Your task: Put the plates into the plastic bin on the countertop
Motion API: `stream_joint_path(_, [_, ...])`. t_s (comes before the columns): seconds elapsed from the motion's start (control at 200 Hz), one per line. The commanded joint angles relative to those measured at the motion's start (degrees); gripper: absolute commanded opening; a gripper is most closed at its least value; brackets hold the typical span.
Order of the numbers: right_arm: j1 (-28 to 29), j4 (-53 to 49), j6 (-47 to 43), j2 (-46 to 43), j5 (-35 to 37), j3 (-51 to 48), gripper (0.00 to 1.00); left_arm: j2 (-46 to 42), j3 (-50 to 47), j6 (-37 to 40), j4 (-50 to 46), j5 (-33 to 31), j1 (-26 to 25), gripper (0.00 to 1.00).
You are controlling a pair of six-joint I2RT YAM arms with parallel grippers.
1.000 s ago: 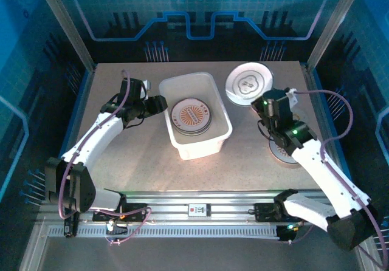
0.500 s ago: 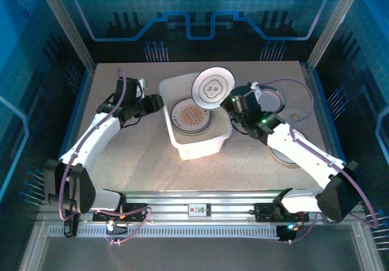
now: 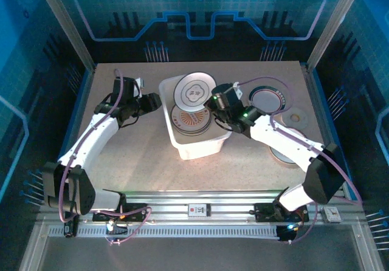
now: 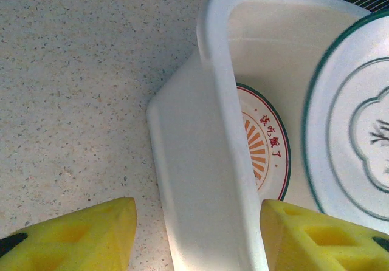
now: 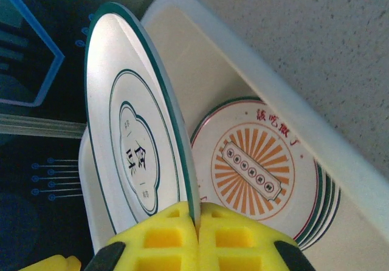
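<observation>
My right gripper is shut on the edge of a white plate with a green rim and a dark cloud outline. It holds the plate tilted on edge over the back of the plastic bin. A stack of plates with an orange sunburst centre lies inside the bin. My left gripper is open, its yellow fingers hovering just left of the bin. The bin rests on the speckled countertop.
A dark-rimmed plate lies on the countertop right of the bin. A thin pale disc with a centre hole is further right. Another plate sits partly under my right arm. Blue edging borders the countertop.
My right arm has swung left from the back right of the countertop, carrying the plate over the bin. The left arm has stayed at the bin's left wall.
</observation>
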Motion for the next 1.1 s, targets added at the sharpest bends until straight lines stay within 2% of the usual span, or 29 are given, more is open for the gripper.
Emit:
stream_joint_path(0.0, [1.6, -0.3, 4.6, 1.4, 0.4, 2.8, 0.0, -2.1, -0.9, 1.6, 0.6, 1.1, 0.8, 0.57])
stream_joint_path(0.495, [5.3, -7.6, 19.5, 6.5, 6.0, 3.9, 0.0, -1.1, -1.6, 2.4, 0.9, 2.1, 1.6, 0.57])
stream_joint_path(1.096, [6.0, -12.3, 27.8, 15.9, 5.3, 9.4, 0.0, -0.3, -1.9, 3.2, 1.2, 4.7, 3.0, 0.57])
